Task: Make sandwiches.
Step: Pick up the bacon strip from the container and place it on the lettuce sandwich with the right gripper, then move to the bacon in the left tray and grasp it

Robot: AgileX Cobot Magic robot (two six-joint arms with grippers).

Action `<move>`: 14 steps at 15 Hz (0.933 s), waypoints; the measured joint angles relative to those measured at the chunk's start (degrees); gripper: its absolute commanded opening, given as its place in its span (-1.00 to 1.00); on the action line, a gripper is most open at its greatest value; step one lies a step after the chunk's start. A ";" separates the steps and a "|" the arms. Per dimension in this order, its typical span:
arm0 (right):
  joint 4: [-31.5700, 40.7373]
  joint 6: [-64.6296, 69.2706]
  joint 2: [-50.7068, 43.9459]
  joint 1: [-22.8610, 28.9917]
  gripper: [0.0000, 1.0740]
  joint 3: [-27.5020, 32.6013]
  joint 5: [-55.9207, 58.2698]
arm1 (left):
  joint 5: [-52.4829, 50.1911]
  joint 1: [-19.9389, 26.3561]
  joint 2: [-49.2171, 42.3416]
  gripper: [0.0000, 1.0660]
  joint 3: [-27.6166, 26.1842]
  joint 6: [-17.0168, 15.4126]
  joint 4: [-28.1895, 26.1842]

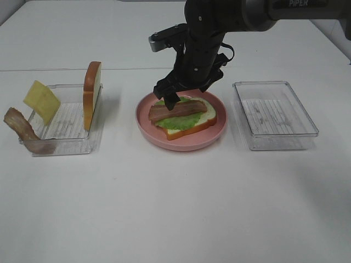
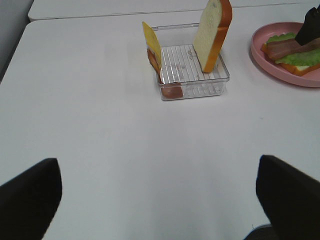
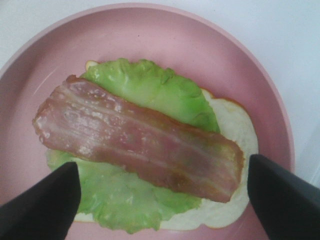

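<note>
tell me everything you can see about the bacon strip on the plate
The bacon strip is a flat, reddish-brown toy piece with paler streaks along its length; it looks like soft plastic. It lies slanted across the lettuce leaf, which sits on a bread slice on the pink plate. The right gripper hovers over it, jaws wide open, not gripping it.

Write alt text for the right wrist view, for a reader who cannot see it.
A reddish-brown bacon strip lies flat across a green lettuce leaf on a white bread slice, all on a round pink plate. Two dark fingers stand wide apart, one off each end of the strip, gripping nothing.
</note>
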 measured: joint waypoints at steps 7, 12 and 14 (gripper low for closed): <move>-4.07 1.49 -11.46 0.00 0.72 -2.98 15.18 | 0.00 0.00 0.00 0.87 0.00 0.00 0.00; -6.36 2.81 -17.02 -1.66 0.71 -2.98 25.21 | 0.00 0.00 0.00 0.87 0.00 0.00 0.00; -2.98 4.24 -19.65 -6.70 0.71 -1.78 25.38 | 0.00 0.00 0.00 0.87 0.00 0.00 0.00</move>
